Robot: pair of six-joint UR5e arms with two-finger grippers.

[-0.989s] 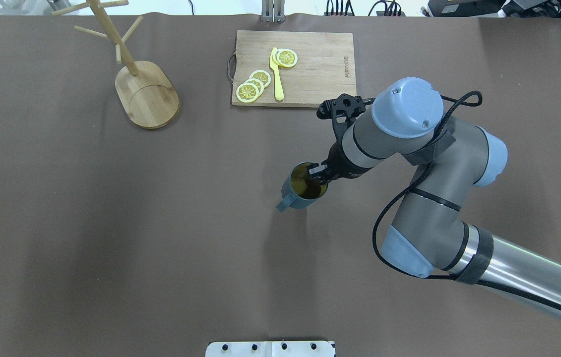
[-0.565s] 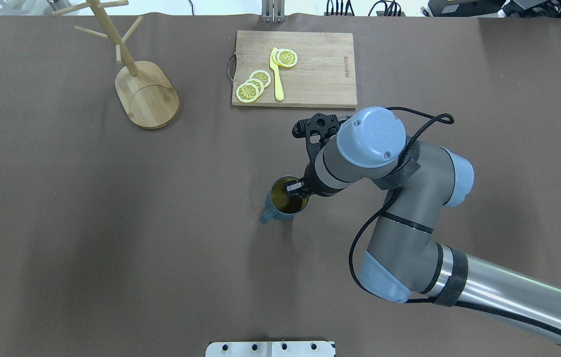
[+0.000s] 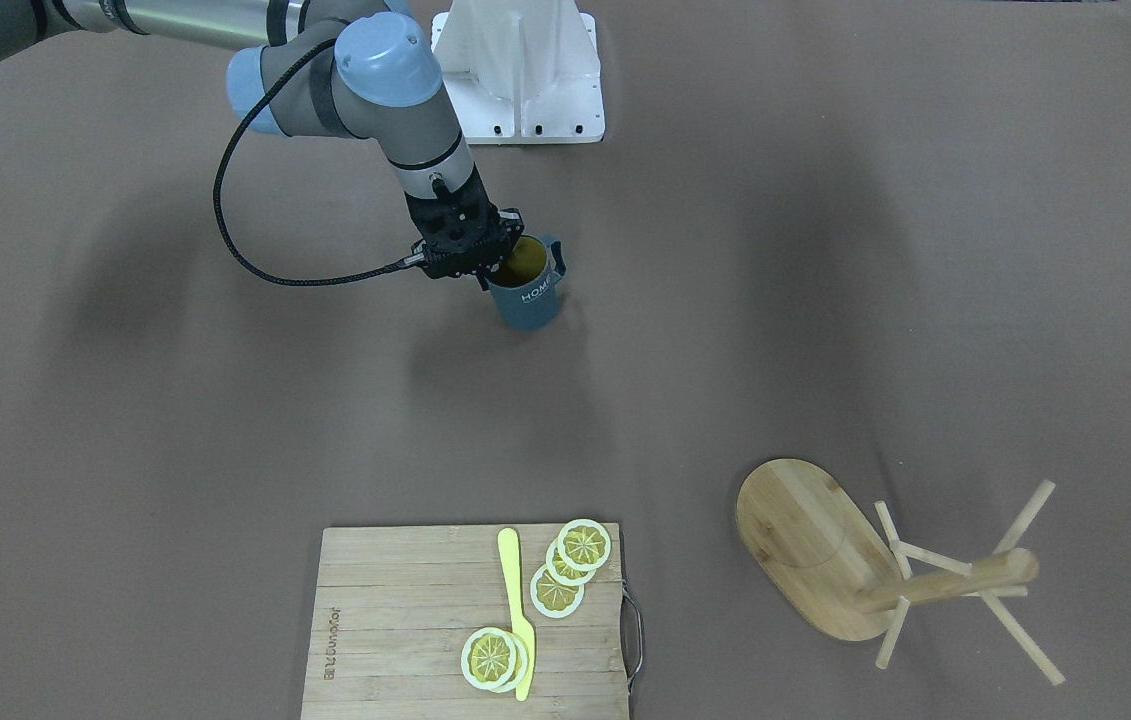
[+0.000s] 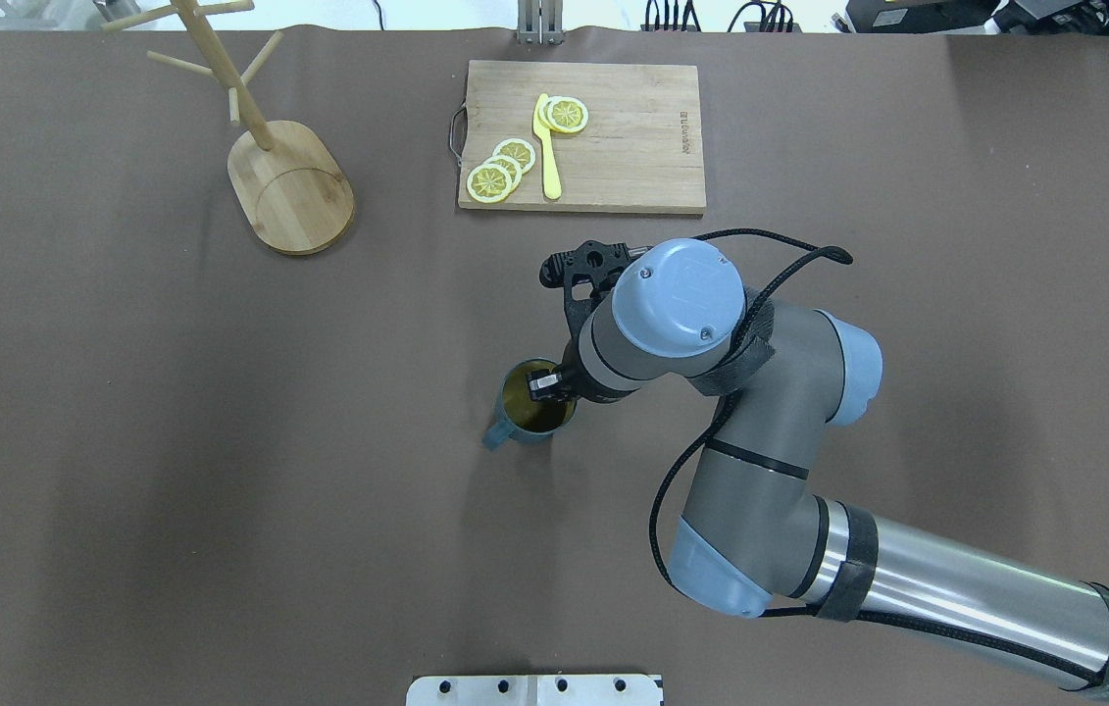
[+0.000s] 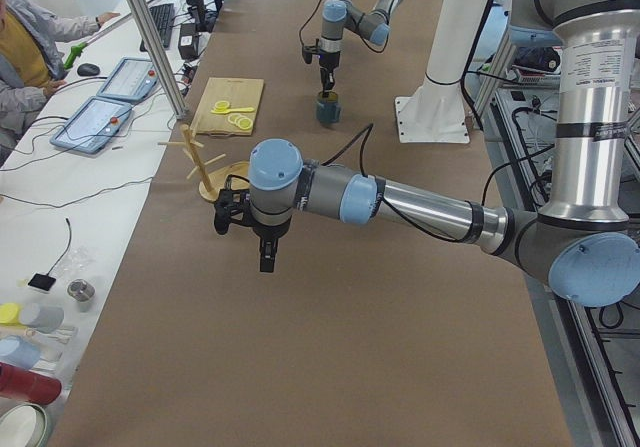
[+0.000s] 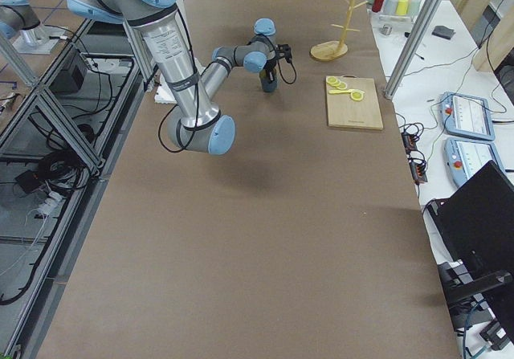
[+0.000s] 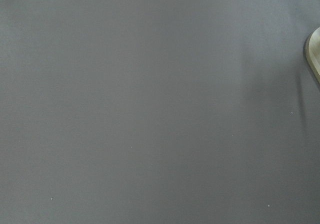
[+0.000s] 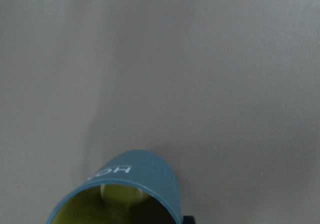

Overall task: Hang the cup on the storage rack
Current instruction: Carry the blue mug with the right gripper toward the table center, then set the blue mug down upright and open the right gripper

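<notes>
**Jaws clamped on the cup (image 3: 525, 300) rim**

The right gripper (image 4: 546, 382) pinches the rim with one finger inside, leaving the handle (image 4: 493, 438) free for a peg. The cup is upright near mid-table (whether lifted clear or resting on the table cannot be told). Whether the left gripper (image 5: 265, 257) is open or closed cannot be told. The rack (image 4: 289, 186) stands well apart, far left.
</notes>
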